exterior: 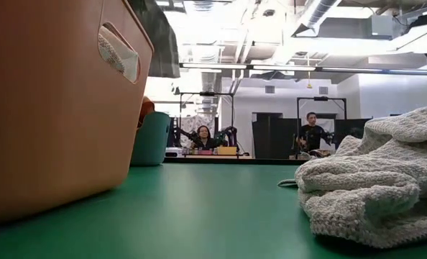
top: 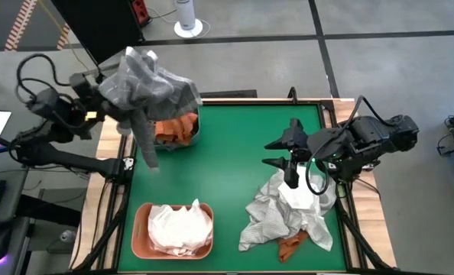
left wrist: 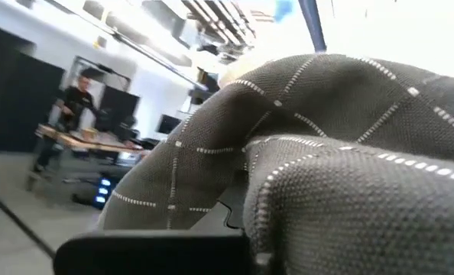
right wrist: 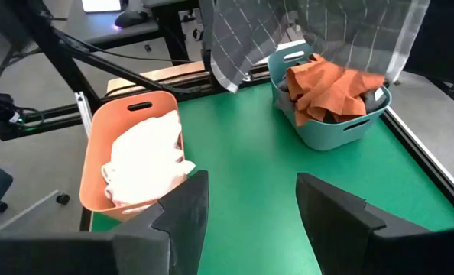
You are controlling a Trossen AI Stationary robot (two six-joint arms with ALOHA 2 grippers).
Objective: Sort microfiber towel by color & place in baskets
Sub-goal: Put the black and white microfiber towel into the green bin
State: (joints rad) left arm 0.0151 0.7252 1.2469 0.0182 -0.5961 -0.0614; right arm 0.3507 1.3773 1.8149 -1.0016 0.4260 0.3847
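A grey microfiber towel with white grid lines [top: 147,84] is bunched up high over the far left of the table, above the teal basket [right wrist: 334,114]. That basket holds an orange towel [right wrist: 326,84]. My left arm [top: 63,114] reaches in from the left, and the towel covers its gripper. The salmon basket [top: 173,229] at the near left holds white towels. My right gripper [top: 284,153] hangs open and touches nothing, above a pile of pale towels [top: 288,210] with an orange one [top: 292,246] at its near edge. My left gripper is shut on the grey grid towel, but the cloth drapes over the fingers [left wrist: 303,153] and hides the place of contact. The towel is lifted clear of the table and bunched around the gripper. A long tail [top: 144,145] hangs slack beside the teal basket.
Bare green table [top: 227,176] lies between the two baskets and the pile. A black metal frame [top: 108,198] runs around the table. In the low view the salmon basket [exterior: 48,108] stands close at the left, and people sit at desks far behind.
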